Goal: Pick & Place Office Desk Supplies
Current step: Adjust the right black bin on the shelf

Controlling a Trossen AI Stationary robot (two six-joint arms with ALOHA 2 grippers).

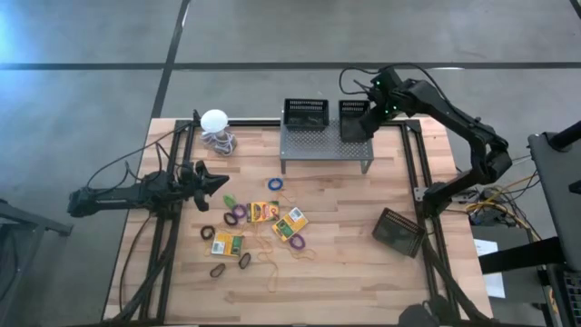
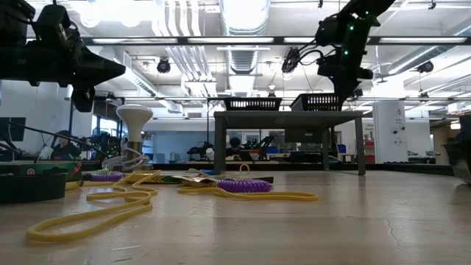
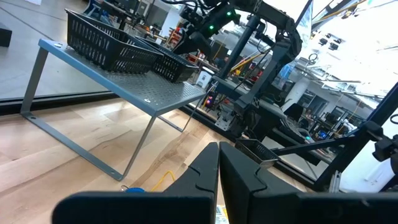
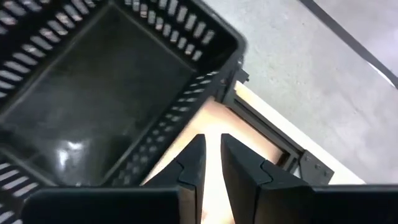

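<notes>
Right gripper over a mesh bin, its contents unclear.
Fingers narrow, holding nothing (bin on the stand); left gripper shut above the table.

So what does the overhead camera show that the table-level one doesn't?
Only the overhead view shows the crayon boxes laid out flat and a third black bin lying near the table's right edge.

Only the table-level view shows the room behind, with its ceiling lights, and a yellow rubber band up close.

Both show the grey stand with two black bins on it, the white ball, and the right gripper at the right-hand bin.
</notes>
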